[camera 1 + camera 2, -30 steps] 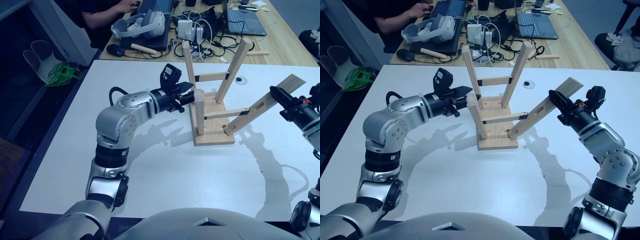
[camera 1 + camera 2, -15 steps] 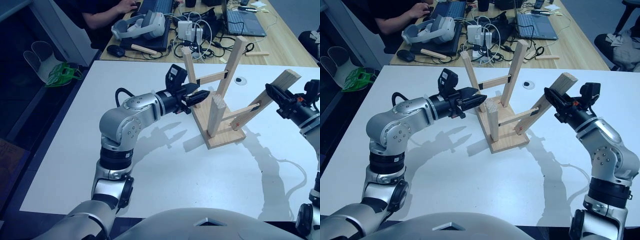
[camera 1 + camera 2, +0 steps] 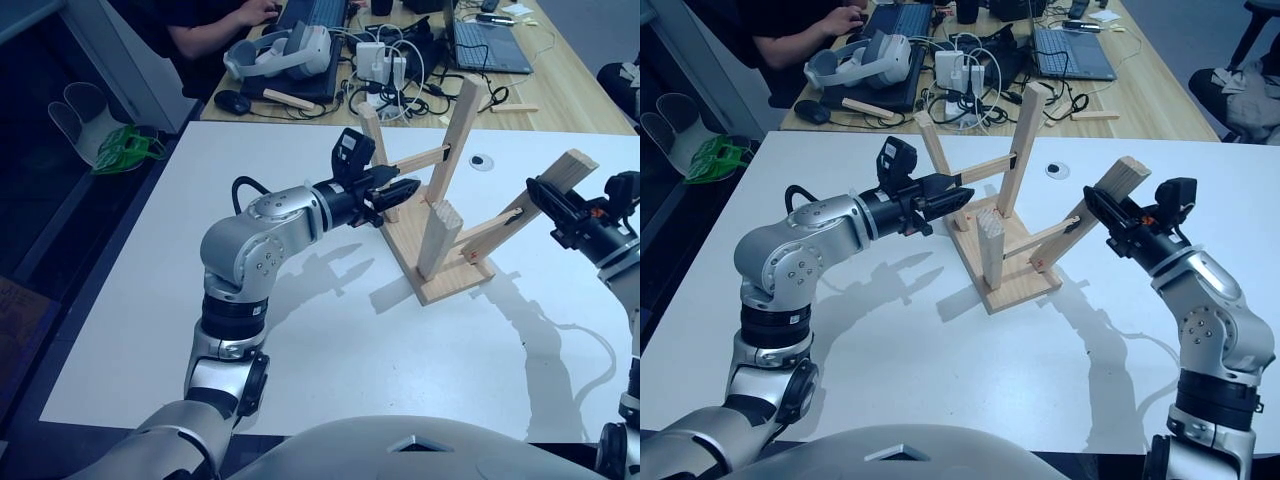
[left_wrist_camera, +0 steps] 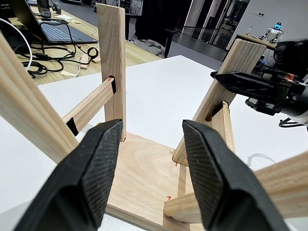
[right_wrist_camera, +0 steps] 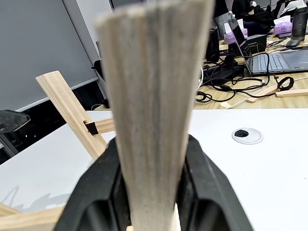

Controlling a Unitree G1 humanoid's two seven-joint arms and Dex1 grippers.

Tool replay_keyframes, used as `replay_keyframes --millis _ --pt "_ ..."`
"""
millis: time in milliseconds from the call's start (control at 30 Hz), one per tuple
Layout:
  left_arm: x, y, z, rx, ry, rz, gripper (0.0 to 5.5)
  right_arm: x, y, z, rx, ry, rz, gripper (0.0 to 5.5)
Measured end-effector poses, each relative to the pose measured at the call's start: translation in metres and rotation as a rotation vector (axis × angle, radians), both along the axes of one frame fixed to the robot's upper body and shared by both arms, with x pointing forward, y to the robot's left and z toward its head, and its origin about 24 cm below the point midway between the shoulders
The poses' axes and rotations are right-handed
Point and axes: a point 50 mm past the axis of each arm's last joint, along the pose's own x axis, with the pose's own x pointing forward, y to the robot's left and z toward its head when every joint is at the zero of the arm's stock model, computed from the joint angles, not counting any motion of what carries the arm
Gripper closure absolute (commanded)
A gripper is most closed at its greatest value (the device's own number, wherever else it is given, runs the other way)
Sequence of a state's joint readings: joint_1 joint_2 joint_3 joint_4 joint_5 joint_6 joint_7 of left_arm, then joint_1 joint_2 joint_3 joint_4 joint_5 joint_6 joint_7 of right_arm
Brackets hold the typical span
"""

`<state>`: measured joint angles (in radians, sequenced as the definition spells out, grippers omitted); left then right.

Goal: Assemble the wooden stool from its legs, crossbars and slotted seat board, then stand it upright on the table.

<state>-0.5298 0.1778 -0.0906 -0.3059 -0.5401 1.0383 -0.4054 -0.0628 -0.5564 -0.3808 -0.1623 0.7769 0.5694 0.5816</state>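
Stool point(image 3: 452, 278) (inverted, legs up) seen centre-right of frame, turned since a second ago. Outer leg point(image 3: 505, 218) clamped by right gripper point(image 3: 546, 196). Near leg point(image 3: 438, 232) beside left gripper point(image 3: 407, 189), fingers spread, nothing held. Flip upright judged not begun.

An upturned pale wooden stool point(image 3: 440, 225) sat flat on the white worktop point(image 3: 330, 340), its flat seat board point(image 3: 452, 285) lowest and its legs pointing up. The right hand point(image 3: 548, 200) clamped the slanting leg point(image 3: 503, 224) near its top. The left hand point(image 3: 405, 190) hung just beside the far legs, below a crossbar point(image 3: 420, 158).
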Motion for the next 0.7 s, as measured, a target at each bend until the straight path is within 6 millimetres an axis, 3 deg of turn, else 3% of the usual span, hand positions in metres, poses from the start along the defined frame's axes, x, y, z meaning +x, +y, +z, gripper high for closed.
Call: replay_keyframes --millis 267,500,567,700 --pt "0.000 -0.002 -0.001 0.007 0.002 -0.005 3.22 -0.001 0.004 -0.003 -0.015 -0.004 0.004 4.51" --pt "0.001 -0.003 -0.002 0.007 0.001 0.001 3.22 0.004 0.008 -0.008 -0.133 -0.039 0.030 4.45" --pt "0.001 -0.003 -0.002 0.007 0.001 0.001 3.22 0.005 0.007 -0.010 -0.164 -0.052 0.027 3.85" --pt "0.002 -0.001 -0.002 0.008 0.000 0.013 3.22 0.005 0.000 -0.018 -0.449 0.027 0.069 3.18"
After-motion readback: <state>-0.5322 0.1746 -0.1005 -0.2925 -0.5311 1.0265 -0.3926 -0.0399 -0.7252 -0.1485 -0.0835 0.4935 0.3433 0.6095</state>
